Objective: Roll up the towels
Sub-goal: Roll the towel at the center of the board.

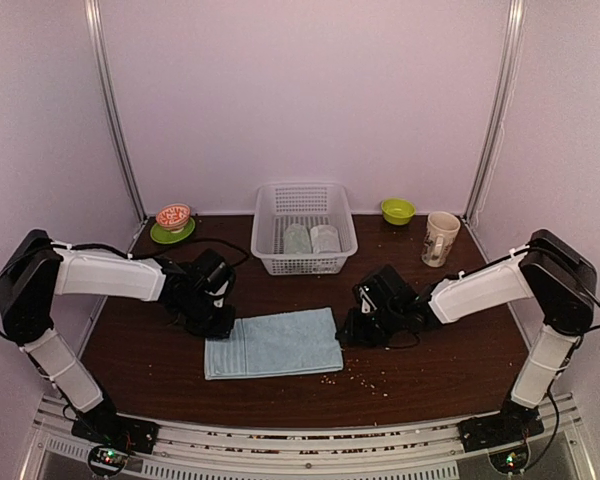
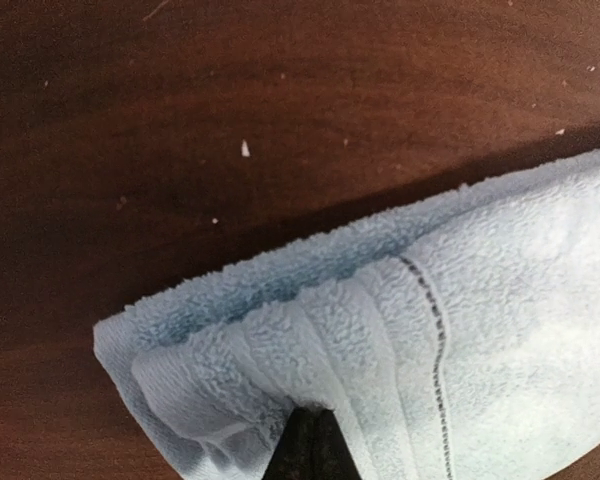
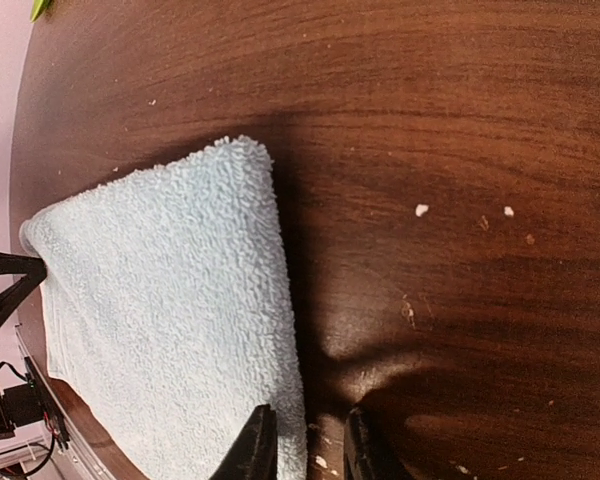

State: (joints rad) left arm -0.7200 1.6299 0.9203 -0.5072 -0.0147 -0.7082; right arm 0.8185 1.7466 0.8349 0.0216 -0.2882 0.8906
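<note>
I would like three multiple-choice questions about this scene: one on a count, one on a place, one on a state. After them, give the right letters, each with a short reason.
1. How many towels are in the white basket?
A none
B two
C four

2. Where is the light blue towel?
A inside the basket
B on the table, in front of the basket
C hanging on the back wall

3. The right hand is:
A open
B shut tight, tips touching
C out of every view

Answers:
1 B: a pale green roll and a greyish-white roll sit side by side.
2 B: it lies folded flat on the dark wood.
3 A: the right wrist view shows a gap between its fingers, at the towel's edge.
</note>
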